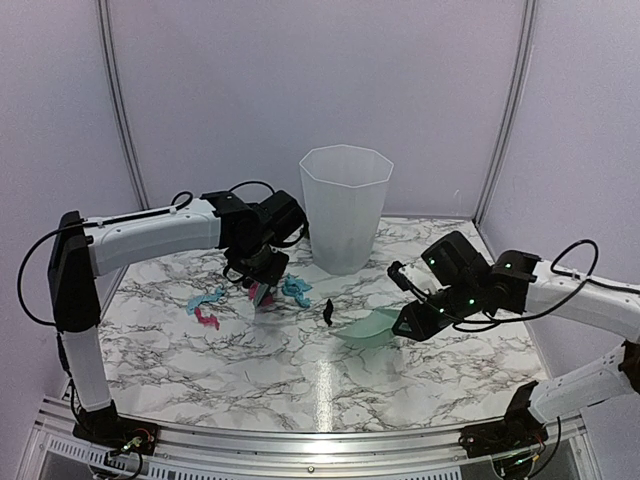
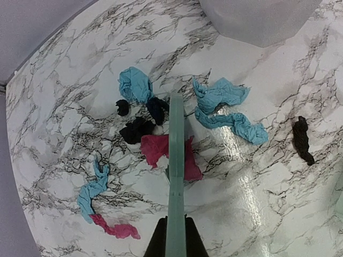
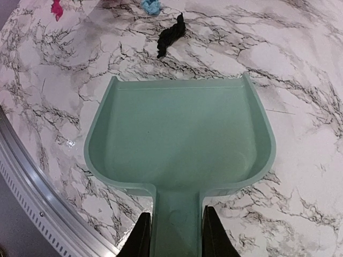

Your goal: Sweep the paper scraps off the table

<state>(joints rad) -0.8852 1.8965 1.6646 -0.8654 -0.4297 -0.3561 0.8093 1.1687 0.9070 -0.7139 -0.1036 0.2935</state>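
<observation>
Paper scraps point(image 2: 161, 147) in pink, light blue and black lie scattered on the white marble table point(image 1: 300, 360); a cluster shows in the top view point(image 1: 265, 292), with two more at the left point(image 1: 205, 305). A lone black scrap point(image 1: 328, 313) lies between cluster and dustpan and also shows in the right wrist view point(image 3: 171, 33). My left gripper point(image 2: 176, 238) is shut on the mint-green brush point(image 2: 176, 176), which hangs over the pink scrap. My right gripper point(image 3: 176, 235) is shut on the handle of the empty mint-green dustpan point(image 3: 179, 134), which is held above the table.
A tall translucent white bin point(image 1: 345, 205) stands at the back centre, behind the scraps. The metal front rail point(image 1: 300, 445) runs along the near edge. Pale walls close the back and sides.
</observation>
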